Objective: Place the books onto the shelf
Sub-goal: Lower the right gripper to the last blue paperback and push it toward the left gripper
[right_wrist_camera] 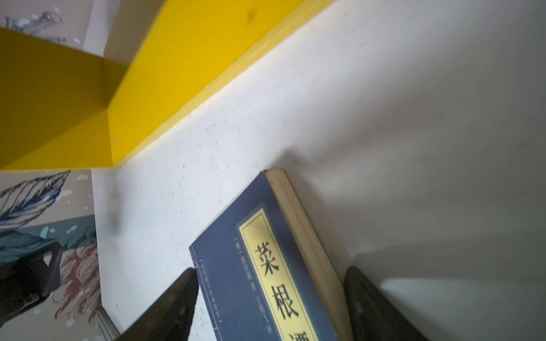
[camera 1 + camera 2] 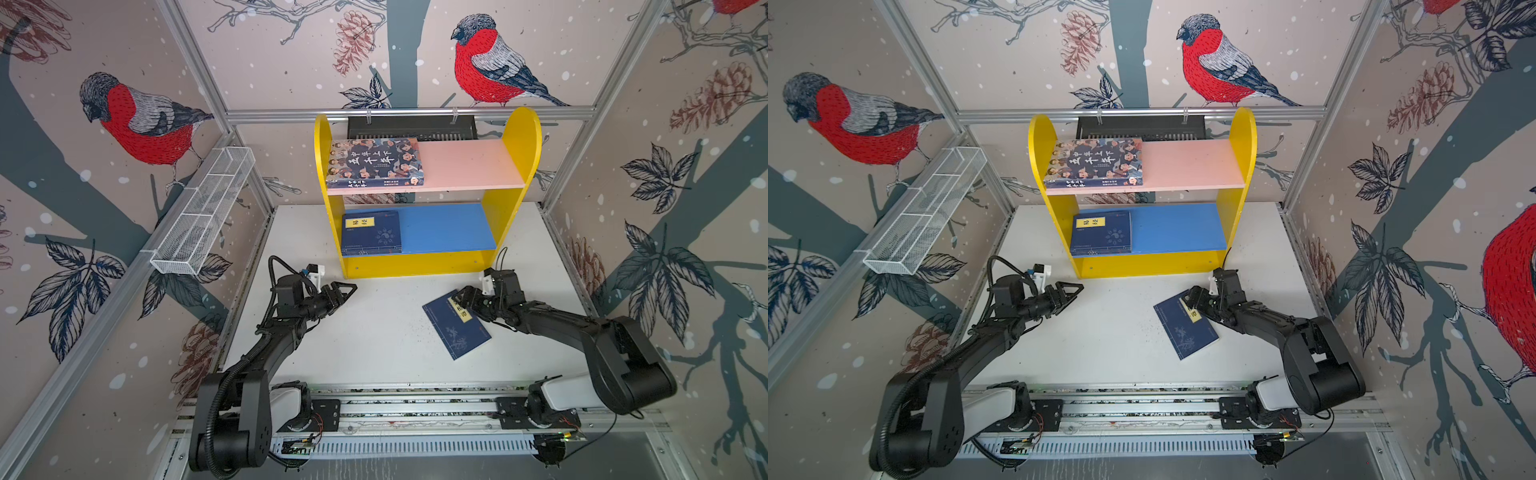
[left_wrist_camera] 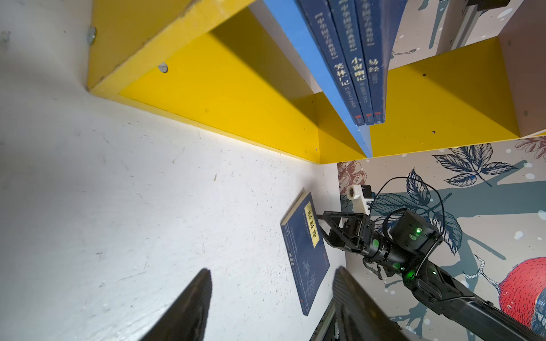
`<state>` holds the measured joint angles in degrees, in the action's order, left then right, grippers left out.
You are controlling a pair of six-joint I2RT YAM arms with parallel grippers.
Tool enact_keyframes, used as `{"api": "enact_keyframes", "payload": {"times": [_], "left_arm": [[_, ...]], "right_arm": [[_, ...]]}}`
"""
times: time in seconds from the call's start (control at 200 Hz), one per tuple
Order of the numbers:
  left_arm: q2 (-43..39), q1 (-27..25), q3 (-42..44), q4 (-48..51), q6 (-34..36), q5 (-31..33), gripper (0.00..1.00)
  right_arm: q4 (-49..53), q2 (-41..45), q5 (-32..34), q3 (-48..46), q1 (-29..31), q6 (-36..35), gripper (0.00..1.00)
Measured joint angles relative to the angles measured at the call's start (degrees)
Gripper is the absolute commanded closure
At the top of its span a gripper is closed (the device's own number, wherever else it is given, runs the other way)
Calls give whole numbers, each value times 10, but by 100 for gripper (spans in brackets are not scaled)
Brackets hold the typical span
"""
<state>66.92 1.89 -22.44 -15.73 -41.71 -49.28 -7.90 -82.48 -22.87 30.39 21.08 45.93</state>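
My right gripper (image 2: pixel 462 298) stood with jaws spread astride a corner of the lone navy book (image 2: pixel 457 328), which lay flat and askew on the white table (image 2: pixel 374 340) before the shelf (image 2: pixel 521 137). My left gripper (image 2: pixel 349 291) hung open and empty nearby. Three navy books (image 3: pixel 359 79) lay stacked on the blue lower board (image 2: pixel 449 228), the thick illustrated book (image 2: pixel 374 162) on the pink upper board (image 2: pixel 465 164).

The left arm (image 2: pixel 266 351) reaches forward from its base with the elbow bent. Its left tool (image 2: pixel 347 291) is held low and level, pointing toward the right, jaws parted and empty. The right arm (image 2: pixel 561 324) stretches forward and to the left, and its right tool (image 2: pixel 461 300) is tipped downward with jaws spread wide.
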Motion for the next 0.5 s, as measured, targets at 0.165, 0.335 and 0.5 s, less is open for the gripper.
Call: {"api": "enact_keyframes", "payload": {"times": [0.165, 0.335, 0.5], "left_arm": [[6, -11, 5, -3, 1, 0, 34], [-6, -17, 19, 2, 11, 3, 33], [-18, -29, 36, 4, 18, 2, 32]], "right_arm": [[5, -25, -3, 34, 61, 38, 21], [19, -32, -19, 45, 73, 50, 20], [71, -18, 11, 62, 56, 12, 21]]}}
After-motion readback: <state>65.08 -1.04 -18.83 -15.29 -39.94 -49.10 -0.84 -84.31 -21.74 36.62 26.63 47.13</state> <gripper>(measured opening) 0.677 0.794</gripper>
